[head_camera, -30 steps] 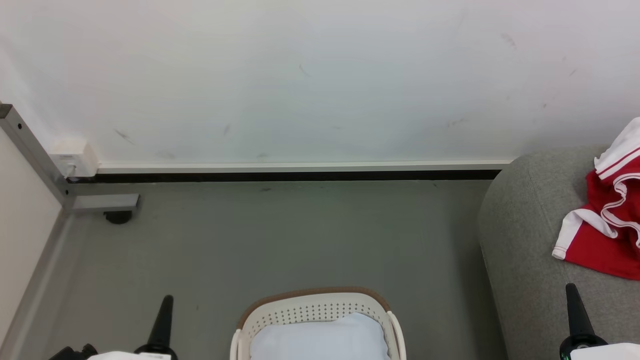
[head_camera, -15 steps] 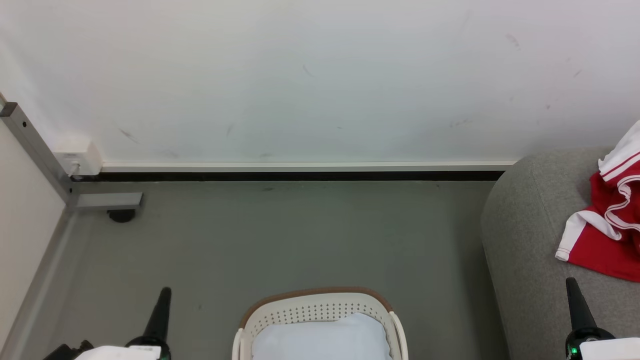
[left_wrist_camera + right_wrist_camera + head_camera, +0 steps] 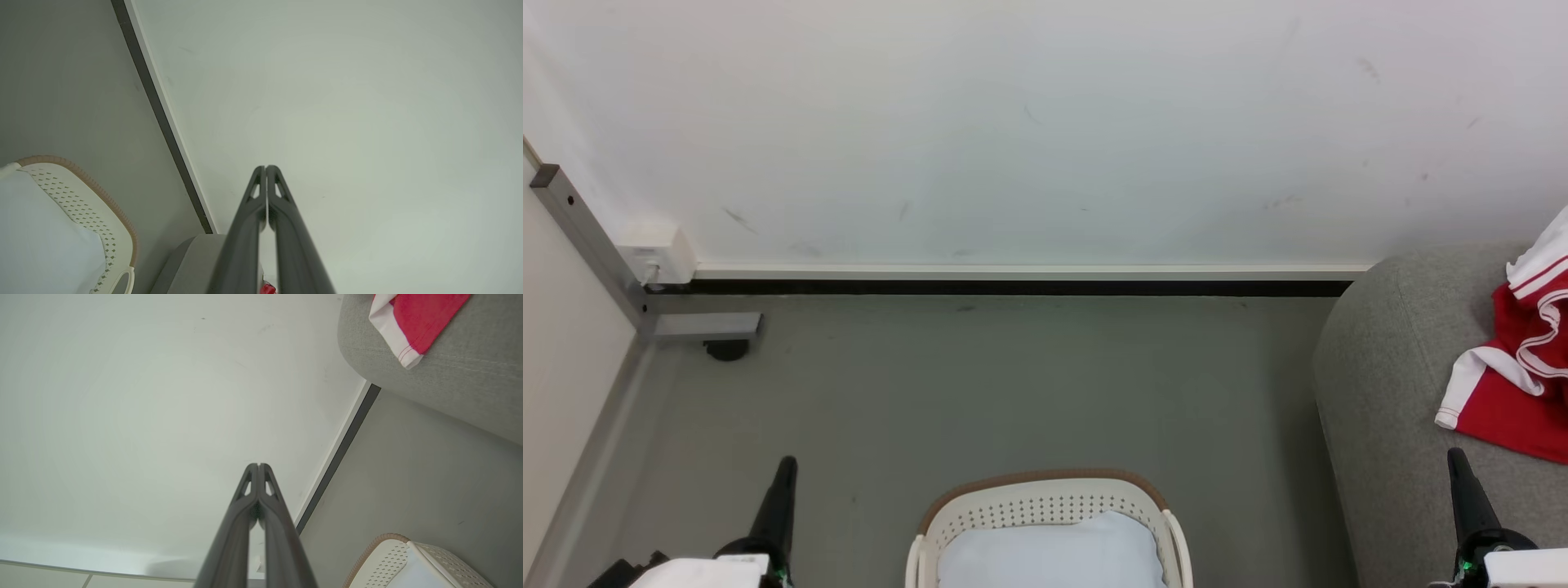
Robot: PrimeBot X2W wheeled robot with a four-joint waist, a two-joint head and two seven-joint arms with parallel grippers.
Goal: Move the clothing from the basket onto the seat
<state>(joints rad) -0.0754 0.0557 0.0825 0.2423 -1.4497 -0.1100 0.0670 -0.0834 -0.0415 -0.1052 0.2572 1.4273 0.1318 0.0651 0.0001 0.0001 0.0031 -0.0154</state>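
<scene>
Quick status from us: our left gripper has its two dark fingers pressed flat together, tip to tip, so it's closed. Our right gripper is the same, fingers touching all the way up. Both sit low at the near edge. The left one is over the grey floor, left of the basket, and the right one shows against the near part of the seat.

The clothing is lying bunched up on the seat at the far right. It's red with a white sleeve and trim stripes, and partly cut off by the edge. The basket stands on the floor between our grippers, well apart from the seat, with a pale blue-white pad inside. The white wall and dark baseboard run along the far side.
</scene>
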